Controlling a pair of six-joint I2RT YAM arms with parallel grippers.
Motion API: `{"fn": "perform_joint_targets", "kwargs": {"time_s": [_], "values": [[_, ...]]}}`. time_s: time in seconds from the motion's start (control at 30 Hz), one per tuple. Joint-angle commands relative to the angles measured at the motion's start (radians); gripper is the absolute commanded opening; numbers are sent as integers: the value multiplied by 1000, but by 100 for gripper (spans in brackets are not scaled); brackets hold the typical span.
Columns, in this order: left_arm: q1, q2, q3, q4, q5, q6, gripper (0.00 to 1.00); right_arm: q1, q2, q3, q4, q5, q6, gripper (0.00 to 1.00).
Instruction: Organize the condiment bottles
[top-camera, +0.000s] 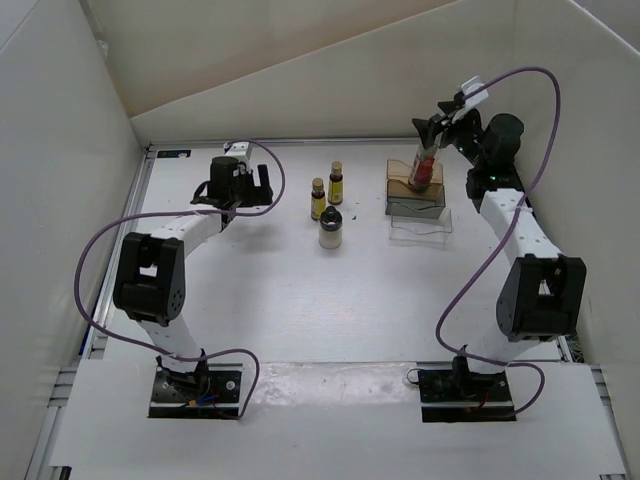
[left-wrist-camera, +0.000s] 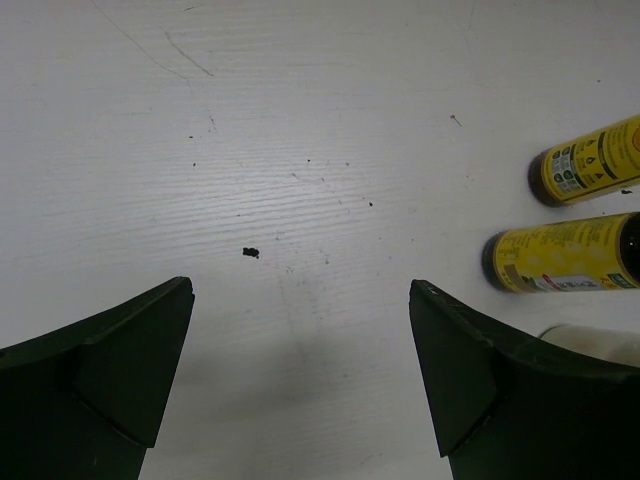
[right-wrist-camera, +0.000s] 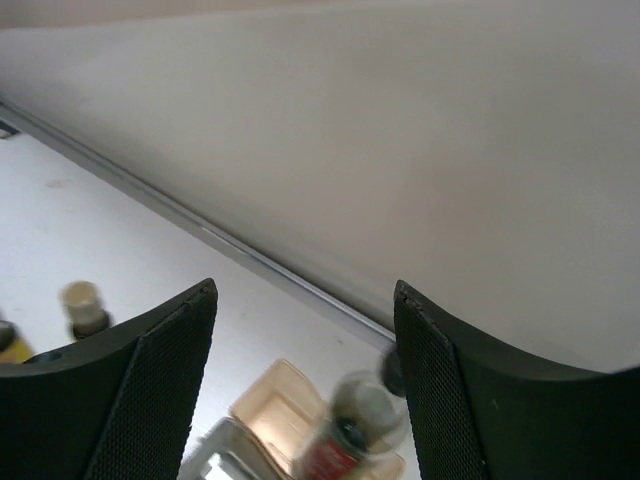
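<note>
Top external view: red-label bottle (top-camera: 424, 170) sits in the tray (top-camera: 420, 214) at upper right, with the right gripper (right-wrist-camera: 305, 290) spread wide above it. Upper yellow bottle (top-camera: 336, 183), lower yellow bottle (top-camera: 318, 198) and whitish bottle (top-camera: 331, 228) stand at upper centre. Left gripper (left-wrist-camera: 300, 290) is spread over bare table.

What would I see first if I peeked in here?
The red-labelled bottle sits in the wooden tray at the far right, with the right gripper open above it. Mid-table, a yellow bottle, a second yellow bottle behind it and a whitish bottle stand close together.
</note>
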Motion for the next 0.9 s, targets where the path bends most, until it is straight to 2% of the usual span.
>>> {"fn": "perform_joint_targets", "kwargs": {"time_s": [0.0, 0.2, 0.37, 0.53, 0.87], "values": [[-2, -98, -24, 33, 12, -11, 100, 55, -83, -68, 24, -53, 10, 74], [6, -141, -69, 38, 9, -14, 100, 224, -161, -255, 82, -61, 57, 74], [9, -160, -81, 32, 6, -13, 100, 322, -103, -306, 81, -10, 17, 74], [14, -164, -83, 24, 5, -5, 100, 355, 32, -238, 93, 3, 24, 74], [35, -124, -47, 13, 9, -5, 100, 342, 290, 16, 50, -18, 44, 74]]}}
